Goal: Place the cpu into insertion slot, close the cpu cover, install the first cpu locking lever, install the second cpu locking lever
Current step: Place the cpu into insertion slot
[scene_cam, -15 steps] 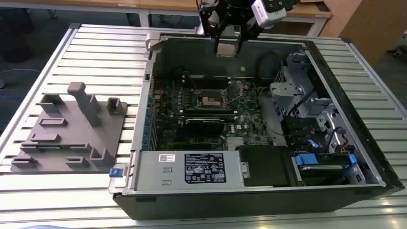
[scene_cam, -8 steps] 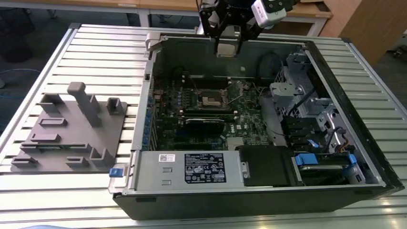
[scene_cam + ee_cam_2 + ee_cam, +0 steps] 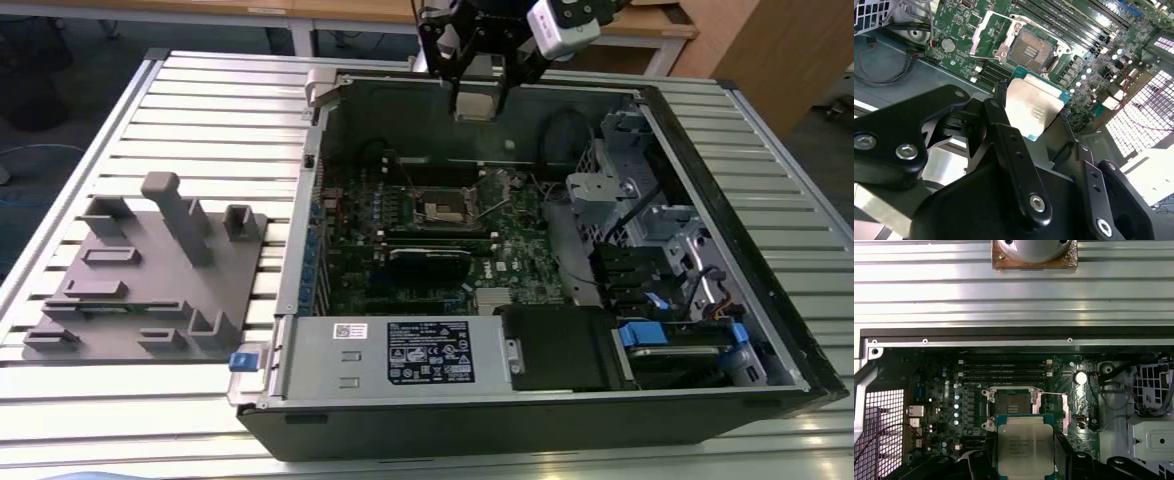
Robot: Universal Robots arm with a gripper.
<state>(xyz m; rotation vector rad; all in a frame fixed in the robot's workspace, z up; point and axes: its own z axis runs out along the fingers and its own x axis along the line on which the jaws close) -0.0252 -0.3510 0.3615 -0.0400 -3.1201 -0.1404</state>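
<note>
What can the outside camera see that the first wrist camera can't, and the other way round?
Exterior view's own: the whole case, a grey fixture beside it on the exterior view's left, and the label sticker. First wrist view's own: a close look at the cpu, clamped in the gripper and not yet seated. Both: the insertion slot, empty, and the green board around it.
</note>
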